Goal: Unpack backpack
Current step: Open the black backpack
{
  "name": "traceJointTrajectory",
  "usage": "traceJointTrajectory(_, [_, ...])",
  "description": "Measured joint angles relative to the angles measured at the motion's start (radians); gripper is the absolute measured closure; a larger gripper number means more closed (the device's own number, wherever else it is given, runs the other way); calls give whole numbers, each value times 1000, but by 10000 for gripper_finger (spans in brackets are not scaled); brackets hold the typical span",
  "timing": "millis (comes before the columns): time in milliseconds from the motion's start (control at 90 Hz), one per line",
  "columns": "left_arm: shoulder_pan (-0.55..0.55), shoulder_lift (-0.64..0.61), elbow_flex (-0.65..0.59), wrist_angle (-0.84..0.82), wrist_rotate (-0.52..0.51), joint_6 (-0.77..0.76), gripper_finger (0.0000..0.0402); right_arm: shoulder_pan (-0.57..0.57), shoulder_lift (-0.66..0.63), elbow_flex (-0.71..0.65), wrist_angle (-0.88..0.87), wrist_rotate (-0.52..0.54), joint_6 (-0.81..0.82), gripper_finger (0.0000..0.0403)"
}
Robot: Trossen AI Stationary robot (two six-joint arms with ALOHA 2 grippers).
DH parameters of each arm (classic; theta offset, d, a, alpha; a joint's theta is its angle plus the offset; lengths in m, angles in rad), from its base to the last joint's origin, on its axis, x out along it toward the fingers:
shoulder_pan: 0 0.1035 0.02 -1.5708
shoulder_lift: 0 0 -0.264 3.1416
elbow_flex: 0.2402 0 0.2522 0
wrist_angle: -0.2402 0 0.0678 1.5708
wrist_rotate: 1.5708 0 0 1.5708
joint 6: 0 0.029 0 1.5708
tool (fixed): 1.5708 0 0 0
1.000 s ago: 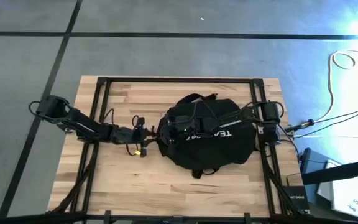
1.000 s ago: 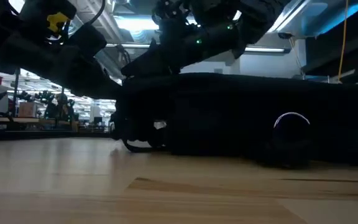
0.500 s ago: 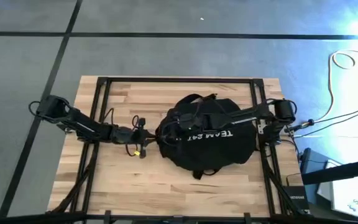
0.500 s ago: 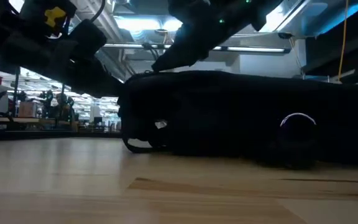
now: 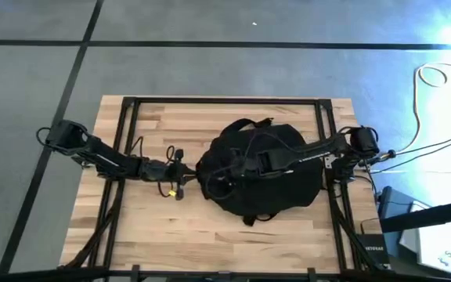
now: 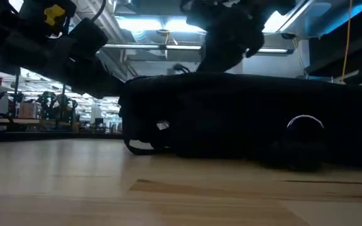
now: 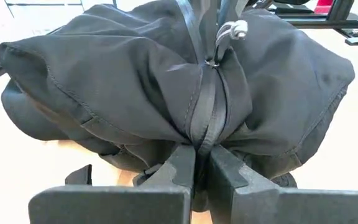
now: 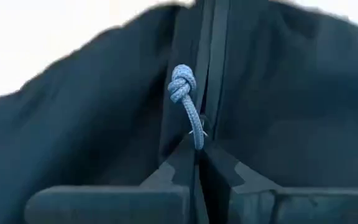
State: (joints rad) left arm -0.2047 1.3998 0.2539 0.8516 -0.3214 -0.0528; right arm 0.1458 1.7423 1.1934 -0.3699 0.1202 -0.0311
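The black backpack (image 5: pixel 280 184) lies flat on its side in the middle of the wooden table, its partly open zipper (image 7: pixel 205 106) running over its left end. My left gripper (image 5: pixel 196 174) sits at that left end, shut on the fabric. My right arm reaches across the backpack from the right. Its gripper (image 5: pixel 236 168) hovers over the backpack's left half, shut on the zipper's pull cord (image 8: pixel 191 115). The arm hides the lettering in the high view. My left gripper pinches a bunched fold of the backpack's fabric along the zipper (image 7: pixel 201 134) between its two fingers. It comes in level from the table's left. The backpack rests on the table. My right gripper pinches the pull cord (image 8: pixel 196 135) between its fingertips, below the cord's knot (image 8: pixel 181 81), which sticks out past them. The fingers come from above and from the right.
A black metal frame (image 5: pixel 210 100) runs around the tabletop, with rails along both sides. Bare wood (image 5: pixel 171 227) lies near and left of the backpack. A backpack strap (image 6: pixel 140 147) lies on the table at the left end. Cables and equipment (image 5: pixel 421 235) sit off the right edge.
My right gripper has risen off the backpack's left end and moved toward the table's right edge over the backpack, staying shut. Its arm has swung toward the near edge and now covers the lettering. My left gripper has kept its hold.
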Motion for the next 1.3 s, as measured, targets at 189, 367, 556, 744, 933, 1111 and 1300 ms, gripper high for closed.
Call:
traceJointTrajectory(189, [-18, -11, -1, -8, -10, 20, 400, 1, -30, 0, -91, 46, 23, 403])
traceJointTrajectory(367, [-56, -102, -1, -174, -112, -74, 400, -1, -87, -1, -147, 81, 23, 403])
traceJointTrajectory(556, [-104, -222, -1, -355, -155, -104, 400, -1, -135, -2, -194, 93, 22, 403])
traceJointTrajectory(744, [-142, -351, -1, -521, -226, -113, 400, -1, -148, -42, -204, 113, 0, 403])
traceJointTrajectory(933, [-176, -490, -2, -739, -264, -226, 400, -2, -153, -104, -184, 115, 26, 403])
traceJointTrajectory(1111, [-211, -595, -1, -945, -275, -396, 400, -1, -158, -134, -168, 124, 45, 403])
traceJointTrajectory(1300, [-263, -675, -1, -1113, -271, -541, 400, -1, -159, -135, -231, 134, 51, 403])
